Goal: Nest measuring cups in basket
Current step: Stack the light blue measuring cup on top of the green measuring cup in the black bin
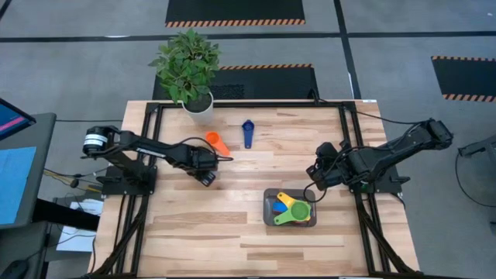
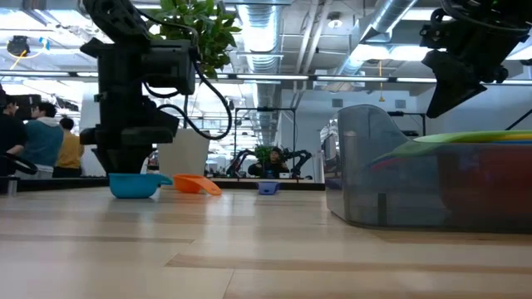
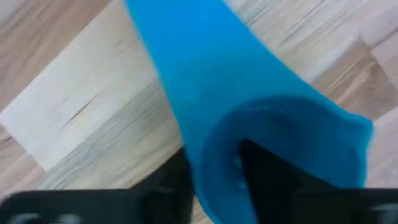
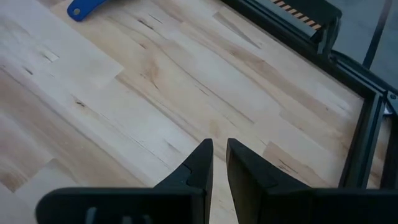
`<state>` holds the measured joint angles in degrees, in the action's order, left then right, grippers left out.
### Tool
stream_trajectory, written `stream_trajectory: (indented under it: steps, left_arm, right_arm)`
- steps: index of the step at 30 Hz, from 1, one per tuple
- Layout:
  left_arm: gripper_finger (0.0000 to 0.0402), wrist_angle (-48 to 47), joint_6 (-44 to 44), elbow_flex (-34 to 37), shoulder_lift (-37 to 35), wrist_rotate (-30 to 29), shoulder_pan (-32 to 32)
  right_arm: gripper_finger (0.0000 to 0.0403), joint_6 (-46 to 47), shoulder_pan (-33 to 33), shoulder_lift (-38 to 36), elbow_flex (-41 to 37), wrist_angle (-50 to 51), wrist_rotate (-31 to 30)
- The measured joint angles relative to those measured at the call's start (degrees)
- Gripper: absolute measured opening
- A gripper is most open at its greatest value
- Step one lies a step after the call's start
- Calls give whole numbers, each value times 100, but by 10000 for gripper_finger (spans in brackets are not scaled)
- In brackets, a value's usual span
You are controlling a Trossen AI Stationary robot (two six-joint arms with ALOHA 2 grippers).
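My left gripper (image 1: 205,175) is down at the table's left middle, closing on the light blue cup (image 2: 133,184). The orange cup (image 1: 218,142) lies on the table just beyond it, and the dark blue cup (image 1: 248,133) lies farther back. The dark grey basket (image 1: 268,219) stands at the near right and holds the yellow, green, blue and red cups (image 1: 293,208). My right gripper (image 4: 214,155) hangs shut and empty above the table, beyond the basket; it also shows in the high view (image 1: 316,175). My left gripper is closing on the light blue cup's bowl wall (image 3: 214,165), one finger inside the bowl (image 3: 264,177) and one outside (image 3: 177,183). The fingers come from above, pointing down. The cup sits level with its mouth up, at the table top (image 2: 133,194); its handle (image 3: 186,56) points away from the fingers.
A white plant pot (image 1: 198,108) with a green plant stands at the far left edge. Bare wood lies between my left gripper and the basket. Black frame rails (image 4: 364,118) run along the table's sides.
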<state>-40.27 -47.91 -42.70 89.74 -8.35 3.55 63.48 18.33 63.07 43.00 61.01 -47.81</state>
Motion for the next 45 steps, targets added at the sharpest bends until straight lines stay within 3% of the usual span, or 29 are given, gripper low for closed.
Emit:
stream_trajectory:
  steps: [4,10,17,20,27,33,37,45]
  left_arm:
    - [15,16,262,-99,-31,166,-6]
    - [2,-35,845,-543,19,556,-115]
    - [1,288,1626,-1955,214,428,-468]
    - [1,379,1943,-2741,600,309,-637]
    - [0,353,2960,-4692,2111,156,-1017]
    - [0,376,3641,-6286,3277,325,-1307]
    - [0,288,3957,-7124,3905,457,-1470]
    - [0,395,4546,-8187,4699,641,-1522]
  right_arm:
    - [69,-101,0,0,0,2,1]
    - [69,-105,0,0,0,47,2]
    - [69,530,0,0,0,488,21]
    - [69,1010,0,0,0,757,154]
    - [69,1034,2,1,0,1191,589]
    - [69,2542,7,-13,0,2500,883]
    - [66,3070,93,-93,209,2918,890]
    - [56,2470,336,-486,921,2899,1036]
